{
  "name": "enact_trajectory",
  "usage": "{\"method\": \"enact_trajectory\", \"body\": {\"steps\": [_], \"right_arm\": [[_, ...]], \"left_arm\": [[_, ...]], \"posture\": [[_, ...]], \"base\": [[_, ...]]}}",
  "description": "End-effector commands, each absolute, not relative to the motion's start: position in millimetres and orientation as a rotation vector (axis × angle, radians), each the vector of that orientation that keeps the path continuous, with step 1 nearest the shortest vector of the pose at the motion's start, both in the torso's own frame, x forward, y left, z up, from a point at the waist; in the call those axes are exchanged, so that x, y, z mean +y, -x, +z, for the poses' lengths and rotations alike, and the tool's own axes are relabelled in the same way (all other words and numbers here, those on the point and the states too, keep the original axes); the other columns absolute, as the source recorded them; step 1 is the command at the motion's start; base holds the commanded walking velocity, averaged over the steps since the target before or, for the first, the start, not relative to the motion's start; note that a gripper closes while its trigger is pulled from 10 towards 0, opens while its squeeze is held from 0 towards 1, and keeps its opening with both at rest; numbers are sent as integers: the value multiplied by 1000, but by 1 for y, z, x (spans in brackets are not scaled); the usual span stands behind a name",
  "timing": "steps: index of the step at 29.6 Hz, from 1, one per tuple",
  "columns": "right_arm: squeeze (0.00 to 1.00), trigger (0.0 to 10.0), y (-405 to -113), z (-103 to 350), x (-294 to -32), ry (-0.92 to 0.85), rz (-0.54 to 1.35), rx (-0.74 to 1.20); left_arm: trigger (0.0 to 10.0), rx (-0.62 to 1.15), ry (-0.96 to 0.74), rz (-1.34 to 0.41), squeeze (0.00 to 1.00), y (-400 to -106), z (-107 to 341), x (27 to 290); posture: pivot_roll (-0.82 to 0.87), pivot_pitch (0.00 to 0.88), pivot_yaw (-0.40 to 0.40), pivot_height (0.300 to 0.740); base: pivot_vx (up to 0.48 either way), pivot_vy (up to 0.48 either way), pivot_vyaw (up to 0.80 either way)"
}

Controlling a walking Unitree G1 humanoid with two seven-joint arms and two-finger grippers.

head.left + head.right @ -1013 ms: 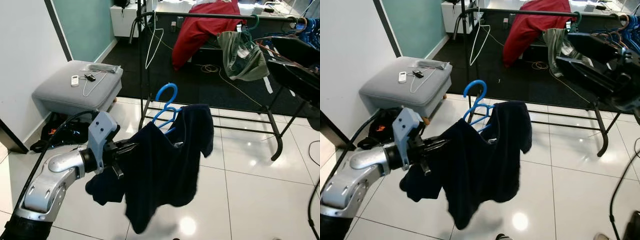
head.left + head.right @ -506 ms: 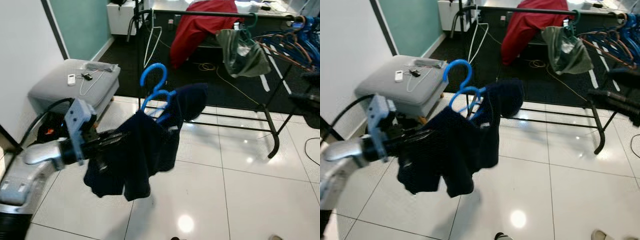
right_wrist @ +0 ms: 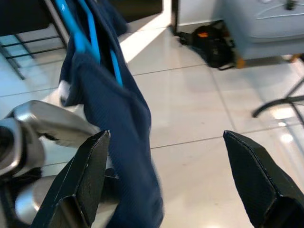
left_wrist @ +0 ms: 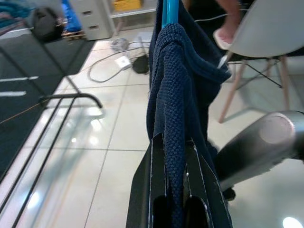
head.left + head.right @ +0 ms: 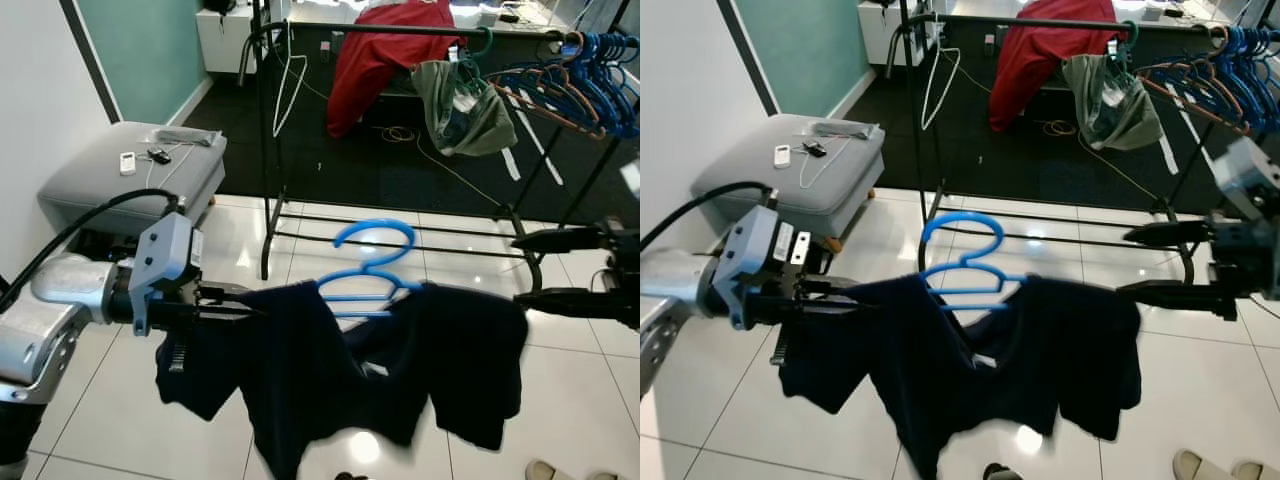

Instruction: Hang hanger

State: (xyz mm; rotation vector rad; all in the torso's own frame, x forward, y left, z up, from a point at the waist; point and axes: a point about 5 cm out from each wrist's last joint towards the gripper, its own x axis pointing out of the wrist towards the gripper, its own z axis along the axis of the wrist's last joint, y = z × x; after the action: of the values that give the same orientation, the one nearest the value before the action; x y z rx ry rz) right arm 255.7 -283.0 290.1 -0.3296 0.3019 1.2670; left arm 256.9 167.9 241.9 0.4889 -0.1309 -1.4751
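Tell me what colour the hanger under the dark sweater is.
Bright blue: the hanger carrying the sweater shows best in the right eye view.

One navy garment (image 5: 380,370), one clothes rail (image 5: 262,150), one grey ottoman (image 5: 120,185), two grippers: left (image 5: 250,300), right (image 5: 1140,262)

Bright blue hanger (image 5: 368,272), navy knit garment (image 5: 360,365), olive garment (image 5: 462,95) on black rack (image 5: 266,150), red garment behind it, grey ottoman (image 5: 130,175), white glossy floor tiles (image 5: 590,400)
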Motion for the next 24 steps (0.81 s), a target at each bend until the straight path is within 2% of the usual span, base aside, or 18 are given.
{"method": "enact_trajectory", "body": {"steps": [1, 11, 16, 24], "right_arm": [[0, 10000, -255, 287, -273, 316, 1338, 316], [0, 10000, -252, 280, -232, 200, 1581, 290], [0, 10000, -251, 288, -226, 191, 1620, 258], [0, 10000, -245, 279, -222, 273, 1636, 335]], "left_arm": [[10000, -160, -509, -1521, 0, -253, 246, 162], [10000, -174, -501, -1610, 0, -247, 242, 142], [10000, -177, -501, -1614, 0, -247, 242, 141], [10000, -179, -502, -1612, 0, -249, 242, 141]], "posture": [[-168, 77, -34, 740], [-162, 78, -38, 740], [-163, 78, -38, 740], [-162, 78, -35, 740]], "base": [[0, 0, 0], [0, 0, 0], [0, 0, 0], [0, 0, 0]]}}
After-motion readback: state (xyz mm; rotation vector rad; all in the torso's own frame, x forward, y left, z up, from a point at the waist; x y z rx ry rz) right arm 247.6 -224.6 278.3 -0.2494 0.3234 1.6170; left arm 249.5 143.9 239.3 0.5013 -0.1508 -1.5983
